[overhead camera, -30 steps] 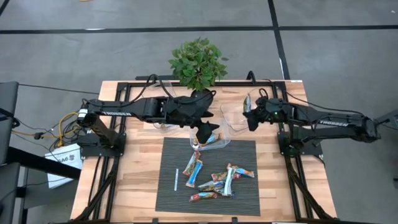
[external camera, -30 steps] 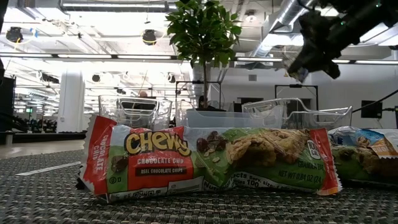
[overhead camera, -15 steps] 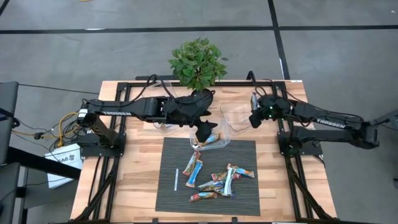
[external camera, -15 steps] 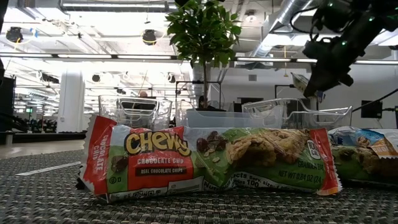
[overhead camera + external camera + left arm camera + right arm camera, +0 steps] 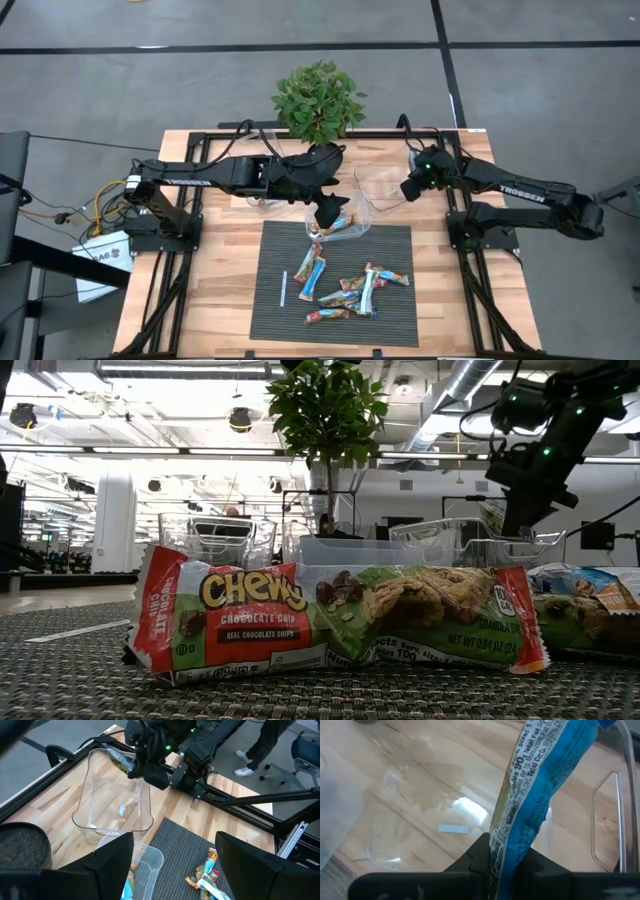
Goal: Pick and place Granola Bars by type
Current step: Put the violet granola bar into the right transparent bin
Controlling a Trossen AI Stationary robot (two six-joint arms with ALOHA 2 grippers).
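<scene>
bars (image 5: 345,288) on mat (image 5: 390,250), bins (image 5: 372,187) apparently behind

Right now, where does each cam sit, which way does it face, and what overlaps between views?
High: overhead, straight down; table, both arms, mat.
Low: mat level, looking across; granola bar close up, right gripper at the clear container.
Left wrist: past its open fingers; container, right gripper holding a bar.
Right wrist: down into the container; blue-wrapped bar pinched in its fingers.
Shared: left wrist and high both show the right gripper over the container.
</scene>
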